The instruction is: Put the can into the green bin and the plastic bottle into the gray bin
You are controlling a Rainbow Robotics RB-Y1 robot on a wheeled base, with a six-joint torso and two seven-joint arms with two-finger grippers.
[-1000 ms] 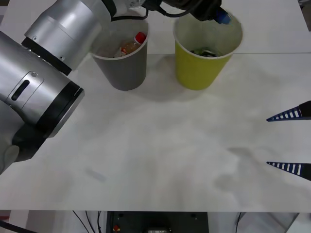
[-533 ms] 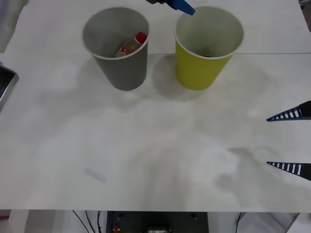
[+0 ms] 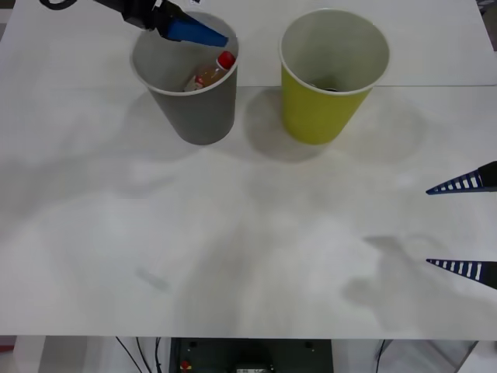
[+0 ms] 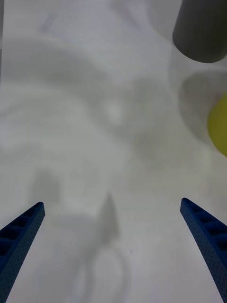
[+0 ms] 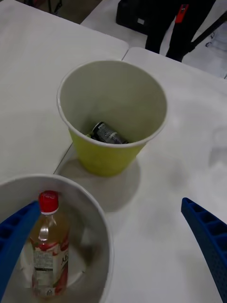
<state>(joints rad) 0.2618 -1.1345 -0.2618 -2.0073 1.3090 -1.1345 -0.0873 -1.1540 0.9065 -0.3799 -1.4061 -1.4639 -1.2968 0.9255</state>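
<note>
The gray bin (image 3: 190, 97) stands at the back left of the table, and the plastic bottle (image 3: 210, 73) with its red cap leans inside it. To its right stands the green bin (image 3: 322, 105), with the can (image 5: 108, 134) lying on its bottom. My left gripper (image 5: 111, 204) hangs open and holds nothing, above the gray bin's (image 5: 97, 213) far rim, one blue finger (image 3: 194, 33) reaching over it. The bottle (image 5: 46, 251) shows just under that gripper. My right gripper (image 3: 466, 227) is open low at the table's right edge, far from both bins.
The white table (image 3: 233, 233) stretches bare between the bins and its front edge. A seam (image 3: 435, 85) crosses the tabletop behind the bins. Dark equipment (image 5: 156, 19) stands on the floor beyond the table's front edge.
My left arm has swung away from above the green bin to the left, and its gripper now hangs over the gray bin. The right gripper has not moved.
</note>
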